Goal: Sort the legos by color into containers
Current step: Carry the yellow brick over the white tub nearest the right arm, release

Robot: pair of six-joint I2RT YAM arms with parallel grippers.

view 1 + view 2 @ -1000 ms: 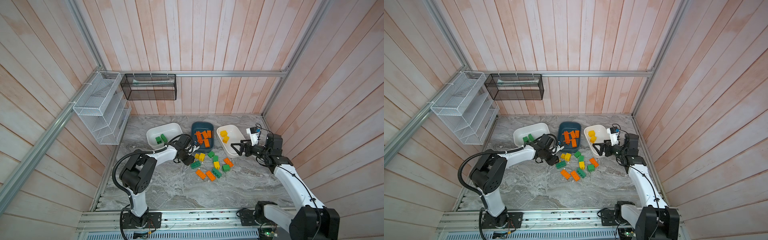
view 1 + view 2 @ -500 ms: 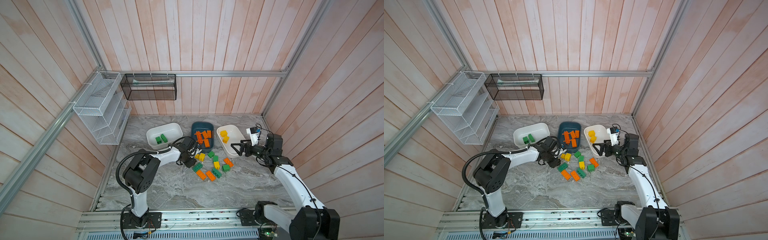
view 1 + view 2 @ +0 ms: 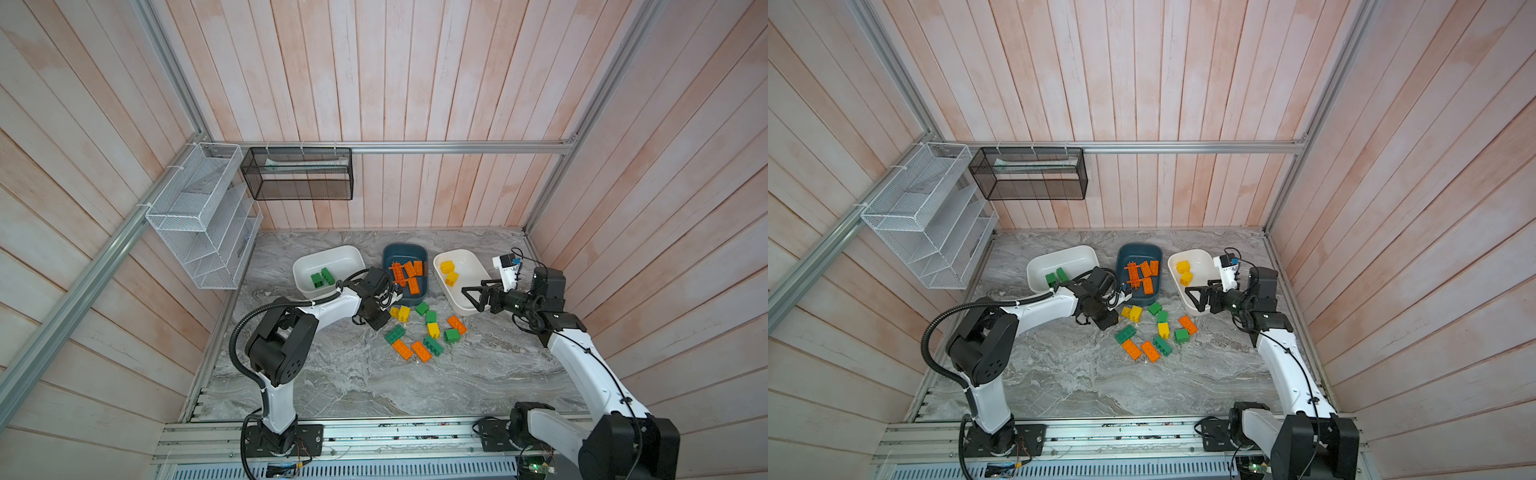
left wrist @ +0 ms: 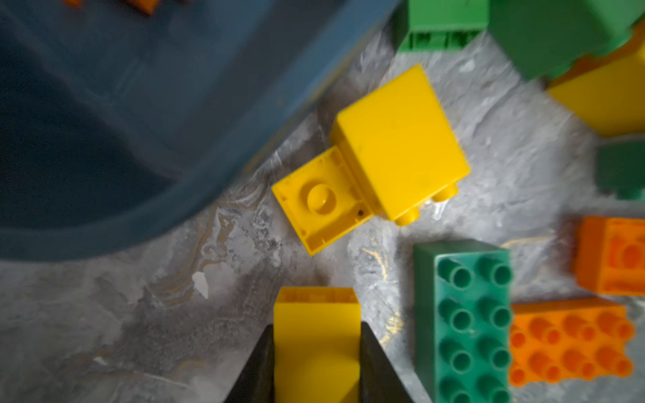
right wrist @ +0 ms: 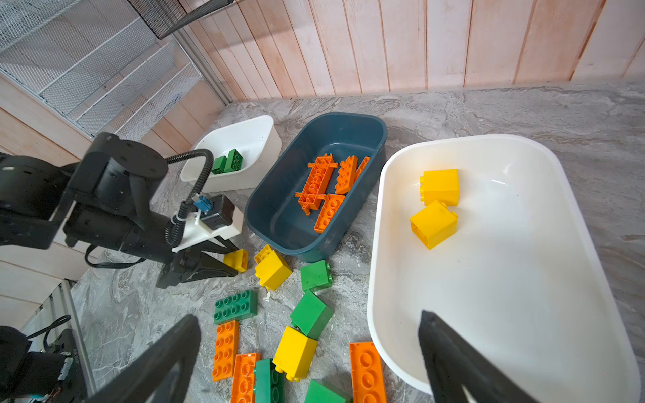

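On the grey marbled worktop [image 3: 332, 386], just in front of the teal tub [image 3: 392, 257], a square yellow lego [image 4: 316, 349] is clamped in the left tool [image 5: 235, 261]. Its hollow underside is turned away from the wrist; whether it touches the stone cannot be told. The left arm stretches low, nearly level. The right tool [image 3: 471, 297], spread wide and empty, hovers at the near rim of the white tub [image 3: 465, 266] containing two yellow pieces. Loose legos [image 3: 433, 345] lie between the arms. Pale plank walls [image 3: 415, 83] carry a white wire rack [image 3: 199, 216] and black mesh basket [image 3: 297, 178].
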